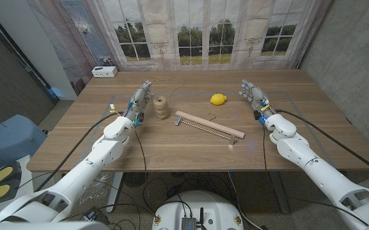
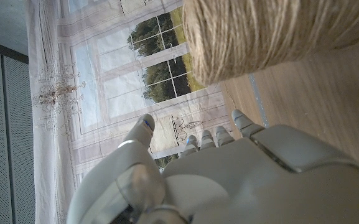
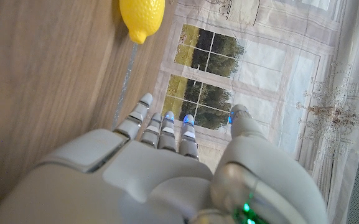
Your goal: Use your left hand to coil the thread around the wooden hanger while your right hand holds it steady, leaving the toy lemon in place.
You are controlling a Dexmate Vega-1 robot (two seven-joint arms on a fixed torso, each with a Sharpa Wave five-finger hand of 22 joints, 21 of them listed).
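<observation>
Head view: hanger [image 1: 208,125] lies flat mid-table, pale wood bar running diagonally, thin metal rod under it, small wire hook at its far side. Twine spool [image 1: 162,107], tan and coarse, stands upright just left of the hanger's left end, a loose strand trailing toward the table's far edge. Lemon [image 1: 218,99], bright yellow, sits beyond the hanger. Left hand [image 1: 139,102] beside the spool, fingers spread, empty. Right hand [image 1: 254,96] right of the lemon, fingers apart, empty.

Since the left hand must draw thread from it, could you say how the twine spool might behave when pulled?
The twine spool stands upright and unheld on the table, so a sideways tug would probably tip or drag it. Once on its round side, it may roll. Its loose thread looks floppy.
</observation>
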